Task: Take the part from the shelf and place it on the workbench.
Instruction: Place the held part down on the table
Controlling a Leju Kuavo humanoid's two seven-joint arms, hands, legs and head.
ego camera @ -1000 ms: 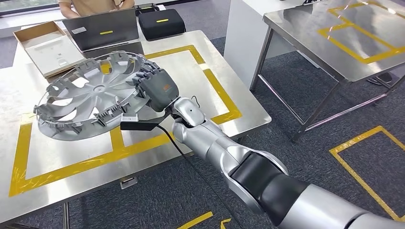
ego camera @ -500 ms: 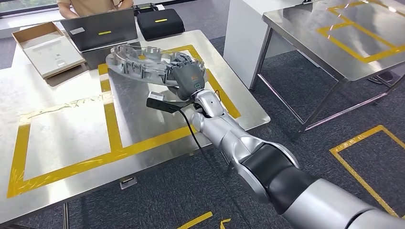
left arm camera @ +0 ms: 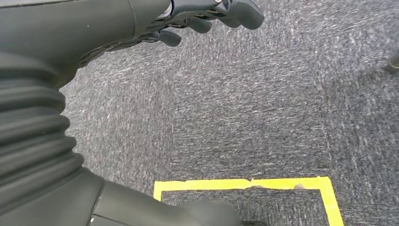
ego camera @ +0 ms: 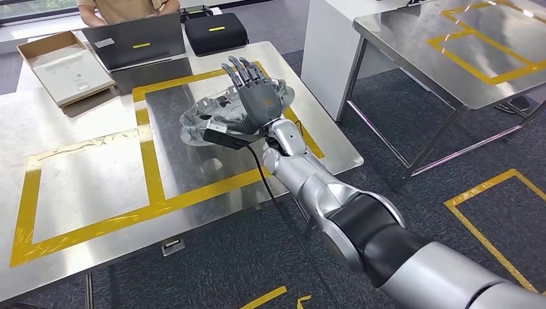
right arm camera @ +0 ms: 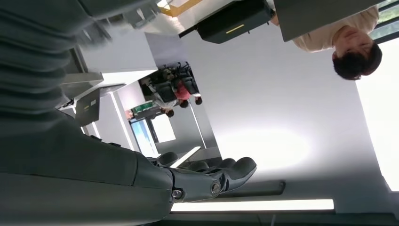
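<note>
My right hand (ego camera: 256, 96) now spread, holding nothing | part (ego camera: 212, 119) released onto workbench (ego camera: 84, 174) | left hand (left arm camera: 207, 19) hangs empty, fingers apart

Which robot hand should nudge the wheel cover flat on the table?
Probably the right hand: it is open beside the wheel cover on the table. The left hand hangs over carpet.

Bright, even indoor light, soft glare and reflections on the steel workbench (ego camera: 96, 193), faint shadows beneath it on the carpet, head view sharp, left wrist view mostly sharp, right wrist view washed out by a blown-out window and ceiling strip light.
</note>
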